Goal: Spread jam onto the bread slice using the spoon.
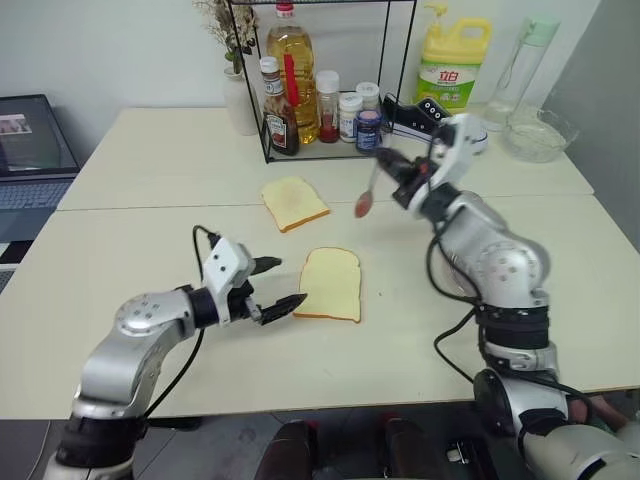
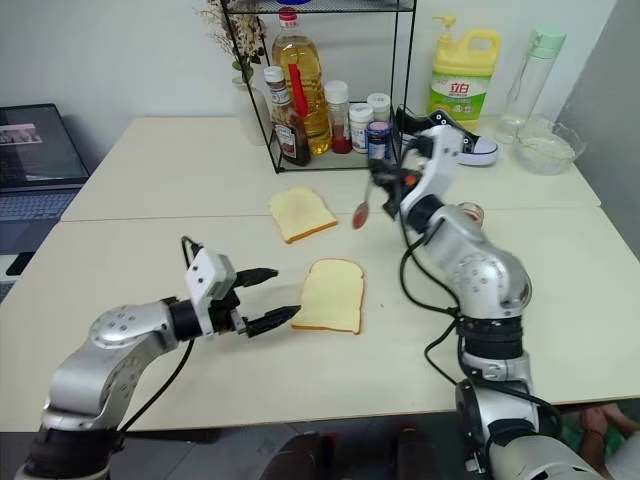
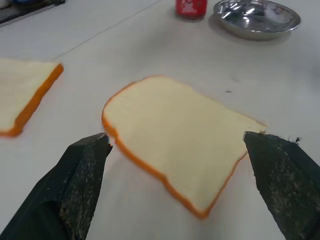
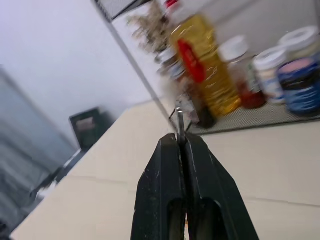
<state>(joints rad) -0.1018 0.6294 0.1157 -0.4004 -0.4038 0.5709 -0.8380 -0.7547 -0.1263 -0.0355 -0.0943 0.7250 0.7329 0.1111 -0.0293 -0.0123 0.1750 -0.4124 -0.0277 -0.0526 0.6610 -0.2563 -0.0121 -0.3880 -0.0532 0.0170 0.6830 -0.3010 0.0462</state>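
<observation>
Bread (image 1: 331,284) lies flat on the desk (image 1: 120,250), bare, with the left gripper (image 1: 279,287) just beside its left edge, jaws spread. Right gripper (image 1: 391,166) pinches the spoon (image 1: 366,195) in the air above the desk, red-stained bowl hanging down. Second slice (image 1: 294,202) lies behind; wire rack (image 1: 320,75) of bottles further back.

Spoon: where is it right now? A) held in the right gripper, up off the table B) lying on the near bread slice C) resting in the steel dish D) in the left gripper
A: the right gripper is shut on the spoon, whose red-stained bowl hangs in the air beyond the bread slice; the left gripper stands open and empty beside that slice.
</observation>
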